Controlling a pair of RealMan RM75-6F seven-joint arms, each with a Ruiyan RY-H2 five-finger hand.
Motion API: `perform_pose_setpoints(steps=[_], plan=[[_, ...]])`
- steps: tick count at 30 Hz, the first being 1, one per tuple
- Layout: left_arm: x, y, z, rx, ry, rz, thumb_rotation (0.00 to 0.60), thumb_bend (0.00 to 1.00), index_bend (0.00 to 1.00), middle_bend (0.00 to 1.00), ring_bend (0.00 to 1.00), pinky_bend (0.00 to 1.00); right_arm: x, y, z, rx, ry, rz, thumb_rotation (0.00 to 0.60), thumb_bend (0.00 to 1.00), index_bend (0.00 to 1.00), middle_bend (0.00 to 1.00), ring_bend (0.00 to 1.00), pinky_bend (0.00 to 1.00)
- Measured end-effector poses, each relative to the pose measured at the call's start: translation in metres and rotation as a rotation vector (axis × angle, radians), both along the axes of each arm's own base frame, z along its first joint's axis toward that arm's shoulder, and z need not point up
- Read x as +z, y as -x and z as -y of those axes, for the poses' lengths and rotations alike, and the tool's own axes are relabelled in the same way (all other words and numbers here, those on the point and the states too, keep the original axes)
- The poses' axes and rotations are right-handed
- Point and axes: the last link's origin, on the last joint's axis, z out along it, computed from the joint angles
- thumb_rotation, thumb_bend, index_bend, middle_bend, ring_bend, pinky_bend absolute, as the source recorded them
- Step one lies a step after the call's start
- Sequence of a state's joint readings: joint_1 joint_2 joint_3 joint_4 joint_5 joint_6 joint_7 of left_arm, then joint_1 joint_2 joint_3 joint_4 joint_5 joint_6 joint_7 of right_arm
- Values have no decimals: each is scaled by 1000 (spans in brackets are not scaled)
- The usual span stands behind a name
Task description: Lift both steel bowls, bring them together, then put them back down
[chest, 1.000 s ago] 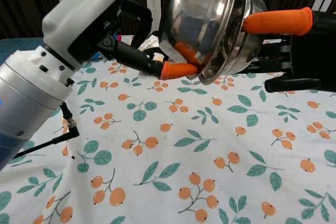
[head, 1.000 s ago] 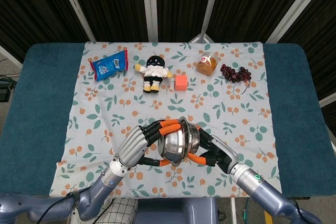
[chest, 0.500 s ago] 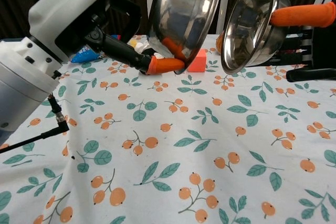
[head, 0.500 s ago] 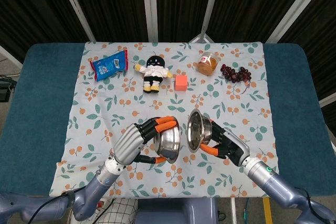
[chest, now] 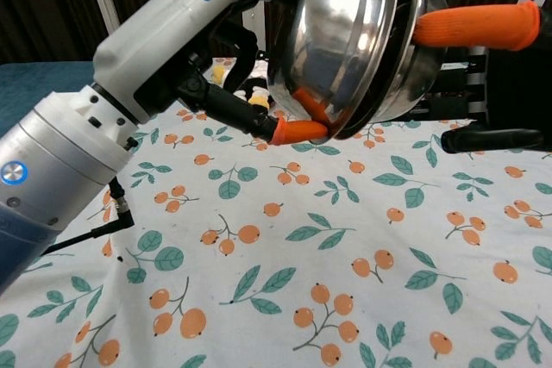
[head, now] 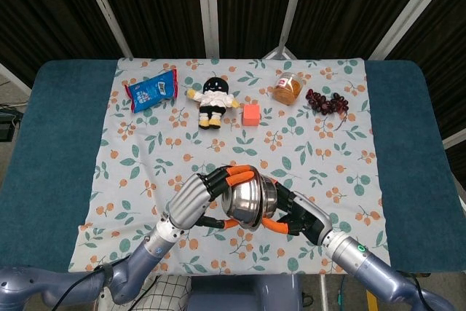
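Two steel bowls are held up off the floral cloth, tilted on edge and pressed rim to rim. My left hand [head: 200, 198] grips the left bowl [head: 244, 205], orange fingertips curled over its rim. My right hand [head: 302, 215] holds the right bowl [head: 268, 196], mostly hidden behind the first. In the chest view the left bowl [chest: 332, 49] fills the top centre. The right bowl [chest: 414, 75] sits just behind it. The left hand [chest: 259, 101] reaches in from the left. An orange-tipped finger of the right hand [chest: 483, 66] lies across the top right.
Along the far side of the cloth lie a blue snack packet [head: 152, 90], a small doll [head: 213, 100], an orange cube [head: 251, 113], a jar [head: 287, 87] and a bunch of dark grapes [head: 327, 101]. Blue table [head: 51, 151] borders the cloth.
Half a second ago the bowls were apart with a gap between them; now both hands have moved inward and the rims meet again, as they did one second ago.
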State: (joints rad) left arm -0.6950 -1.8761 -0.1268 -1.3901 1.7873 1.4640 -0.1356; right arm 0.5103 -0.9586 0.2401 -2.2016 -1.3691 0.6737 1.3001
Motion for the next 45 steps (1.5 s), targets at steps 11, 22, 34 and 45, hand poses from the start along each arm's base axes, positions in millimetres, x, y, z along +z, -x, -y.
perform_pose_setpoints(steps=[11, 22, 34, 45], plan=[[-5, -7, 4, -25, 9, 15, 600, 497, 581, 713, 608, 777, -2, 0, -2, -3, 0, -6, 600, 399, 1000, 981, 988, 1000], [18, 3, 8, -14, 6, 21, 600, 495, 581, 711, 608, 777, 15, 20, 13, -21, 94, -62, 600, 399, 1000, 981, 988, 1000], [58, 32, 14, 156, -39, -250, 600, 498, 566, 698, 608, 776, 22, 56, 35, 298, 533, -555, 600, 400, 1000, 981, 988, 1000], [42, 89, 6, 382, 25, -652, 600, 498, 545, 673, 584, 735, -15, 132, 49, 739, 969, -1433, 600, 400, 988, 959, 936, 1000]])
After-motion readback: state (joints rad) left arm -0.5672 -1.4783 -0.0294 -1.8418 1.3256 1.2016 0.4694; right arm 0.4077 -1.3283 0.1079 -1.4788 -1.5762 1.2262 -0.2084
